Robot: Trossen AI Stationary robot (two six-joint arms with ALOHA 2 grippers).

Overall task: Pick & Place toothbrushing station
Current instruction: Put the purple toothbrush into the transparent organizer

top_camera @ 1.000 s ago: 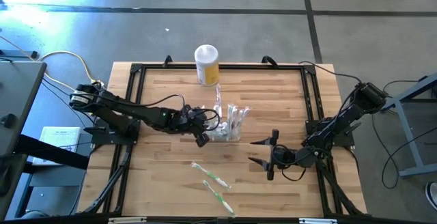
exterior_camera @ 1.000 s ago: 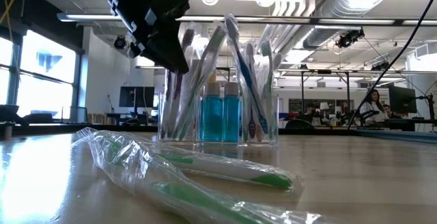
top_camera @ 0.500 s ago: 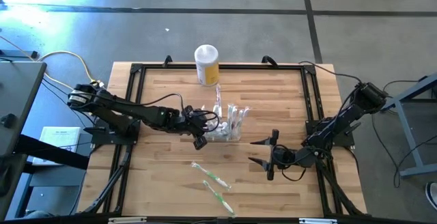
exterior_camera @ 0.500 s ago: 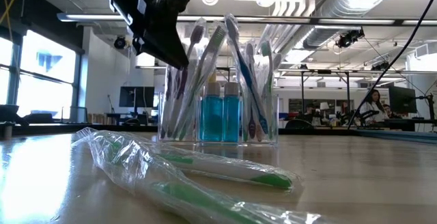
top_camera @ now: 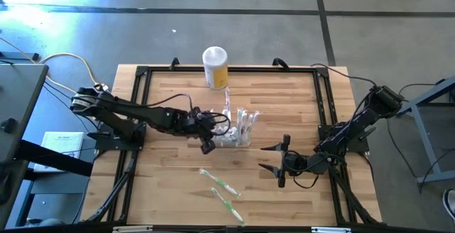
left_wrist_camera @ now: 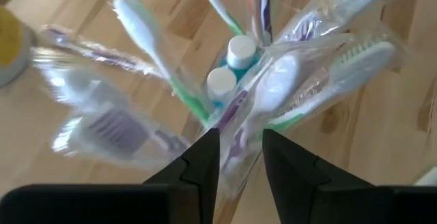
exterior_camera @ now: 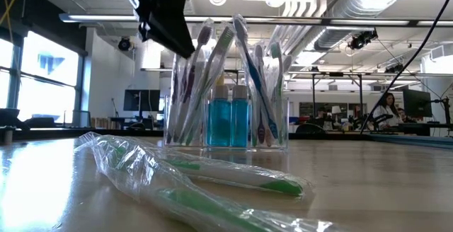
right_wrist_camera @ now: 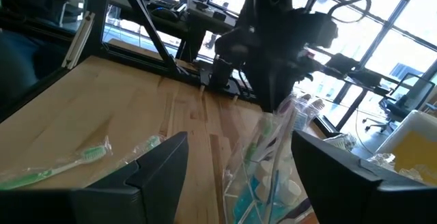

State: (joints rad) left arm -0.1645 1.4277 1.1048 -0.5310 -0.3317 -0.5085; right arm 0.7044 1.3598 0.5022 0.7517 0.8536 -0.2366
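The left gripper (top_camera: 207, 145) has risen and drawn back from the clear plastic toothbrushing station (top_camera: 235, 129), jaws slightly apart, holding nothing. The station stands mid-tabletop on pale wooden planks (top_camera: 170, 176). The right gripper (top_camera: 279, 165) waits open nearby. Beyond lies an open workshop.

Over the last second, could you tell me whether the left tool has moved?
Yes. In the low view the left tool has risen against the toothbrushing station, now level with the brush tops rather than beside the holder.
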